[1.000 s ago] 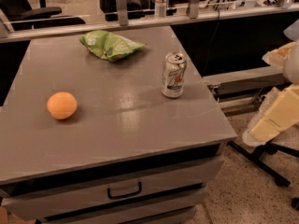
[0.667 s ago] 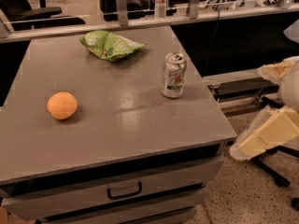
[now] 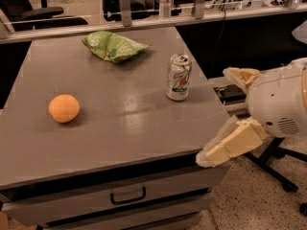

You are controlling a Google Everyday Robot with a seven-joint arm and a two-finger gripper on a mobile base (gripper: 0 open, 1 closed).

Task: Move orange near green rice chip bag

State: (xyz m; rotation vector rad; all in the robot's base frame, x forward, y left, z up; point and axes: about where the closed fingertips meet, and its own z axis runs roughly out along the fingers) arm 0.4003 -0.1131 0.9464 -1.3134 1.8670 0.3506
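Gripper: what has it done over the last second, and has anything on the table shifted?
The gripper moved in and down toward the near corner of the table, open and holding nothing. The orange, green rice chip bag and soda can stayed where they were.

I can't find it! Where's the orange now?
In the camera view, the orange sits on the table's left, in front of the green rice chip bag; the open gripper is off the right edge.

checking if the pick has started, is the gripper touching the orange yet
Apart. The camera view shows the open gripper at the right edge of the table, far across its bare surface from the orange near the left side.
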